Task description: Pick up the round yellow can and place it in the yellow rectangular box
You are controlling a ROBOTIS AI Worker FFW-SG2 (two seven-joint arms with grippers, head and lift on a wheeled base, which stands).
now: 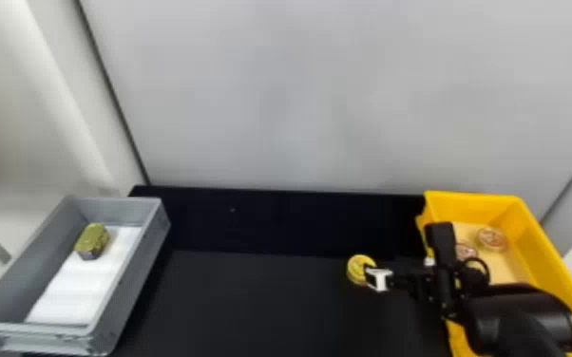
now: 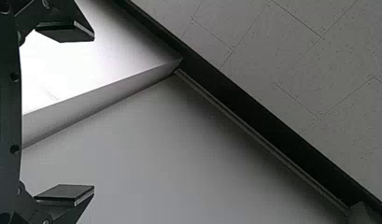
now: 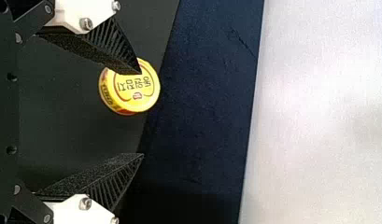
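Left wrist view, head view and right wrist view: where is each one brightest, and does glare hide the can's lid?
Left wrist view: the flat panel glares almost pure white; head view: the white sheet stands out brightly; right wrist view: the pale wall looks washed out, but no glare hides the yellow can's lid.

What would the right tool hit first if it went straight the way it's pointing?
Most likely the round yellow can: one finger of the open right tool overlaps its top in the right wrist view. Depth is unclear, so that finger might pass above it.
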